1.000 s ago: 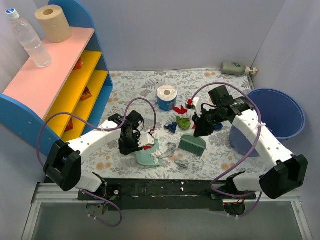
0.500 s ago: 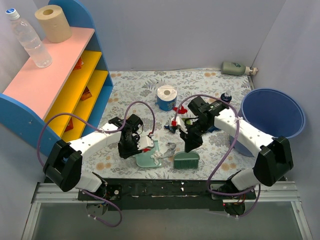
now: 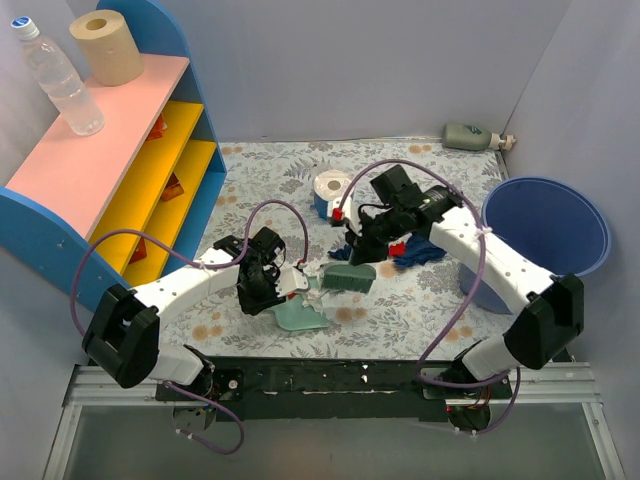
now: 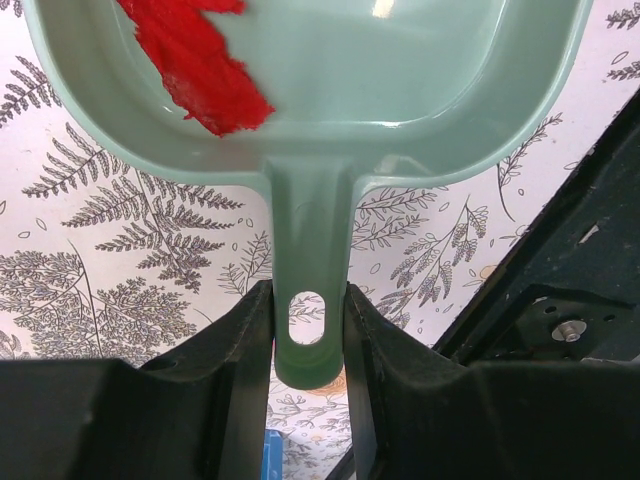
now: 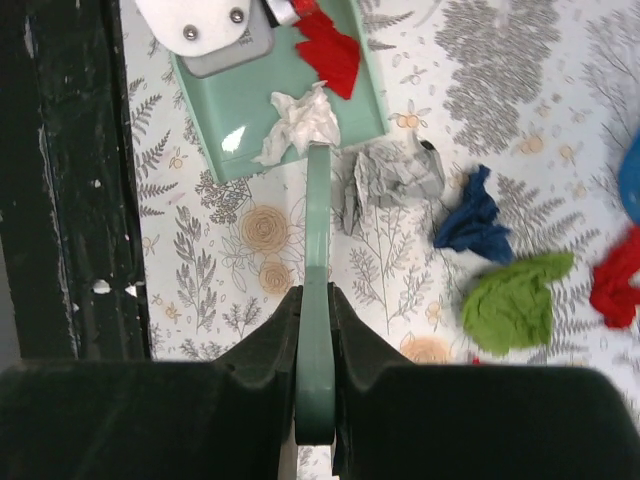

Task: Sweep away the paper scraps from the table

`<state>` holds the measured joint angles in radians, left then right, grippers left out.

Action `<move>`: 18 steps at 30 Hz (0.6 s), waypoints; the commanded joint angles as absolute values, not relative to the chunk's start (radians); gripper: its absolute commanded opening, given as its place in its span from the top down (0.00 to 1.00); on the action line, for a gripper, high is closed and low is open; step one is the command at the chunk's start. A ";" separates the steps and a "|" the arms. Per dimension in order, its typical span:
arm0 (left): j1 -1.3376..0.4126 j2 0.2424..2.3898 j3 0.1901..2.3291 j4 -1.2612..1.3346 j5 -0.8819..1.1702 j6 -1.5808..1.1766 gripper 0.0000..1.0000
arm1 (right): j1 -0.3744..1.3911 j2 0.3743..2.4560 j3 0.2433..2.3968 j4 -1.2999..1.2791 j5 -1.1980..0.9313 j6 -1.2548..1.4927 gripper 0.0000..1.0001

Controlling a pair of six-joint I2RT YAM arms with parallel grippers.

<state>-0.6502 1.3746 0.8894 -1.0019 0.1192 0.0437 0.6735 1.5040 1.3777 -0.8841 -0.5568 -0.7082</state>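
My left gripper (image 3: 275,291) is shut on the handle of the pale green dustpan (image 3: 301,316), which lies flat on the leaf-print table (image 3: 260,170). In the left wrist view the handle (image 4: 307,300) sits between my fingers and a red scrap (image 4: 195,60) lies in the pan. My right gripper (image 3: 359,257) is shut on the green brush (image 3: 348,277), whose head is at the pan's mouth. The right wrist view shows the brush handle (image 5: 316,300), a red scrap (image 5: 330,50) and a white scrap (image 5: 300,120) in the pan, and grey (image 5: 390,180), dark blue (image 5: 470,215) and green (image 5: 515,300) scraps on the cloth.
A blue-wrapped tissue roll (image 3: 330,190) stands behind the brush. A blue bin (image 3: 545,225) is at the right edge. The pink-topped shelf (image 3: 100,150) with a water bottle (image 3: 60,80) fills the left. A grey-green bottle (image 3: 470,135) lies at the back right. The black rail (image 3: 330,375) borders the front.
My right arm has swung the brush left and back from near the front edge to the dustpan's mouth. The left gripper and dustpan have barely moved.
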 commanded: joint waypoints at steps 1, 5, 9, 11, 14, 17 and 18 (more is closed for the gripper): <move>-0.653 1.327 0.874 -0.999 0.092 0.031 1.00 | 0.620 1.361 1.341 -0.887 -0.545 -0.579 0.99; -0.653 1.319 0.883 -1.014 0.065 0.023 1.00 | 0.618 1.267 1.266 -0.832 -0.347 -0.455 0.99; -0.652 1.322 0.903 -1.040 0.055 0.006 1.00 | 0.617 1.252 1.207 -0.767 -0.239 -0.351 0.99; -0.652 1.333 0.911 -1.048 0.054 -0.034 1.00 | 0.618 1.281 1.203 -0.749 -0.235 -0.312 0.99; -0.653 1.350 0.926 -1.065 0.060 -0.055 1.00 | 0.617 1.305 1.193 -0.703 -0.219 -0.241 0.99; -0.655 1.358 0.928 -1.060 0.058 -0.069 1.00 | 0.617 1.351 1.210 -0.692 -0.180 -0.210 0.99; -0.653 1.358 0.925 -1.054 0.054 -0.071 1.00 | 0.617 1.367 1.215 -0.690 -0.172 -0.206 0.99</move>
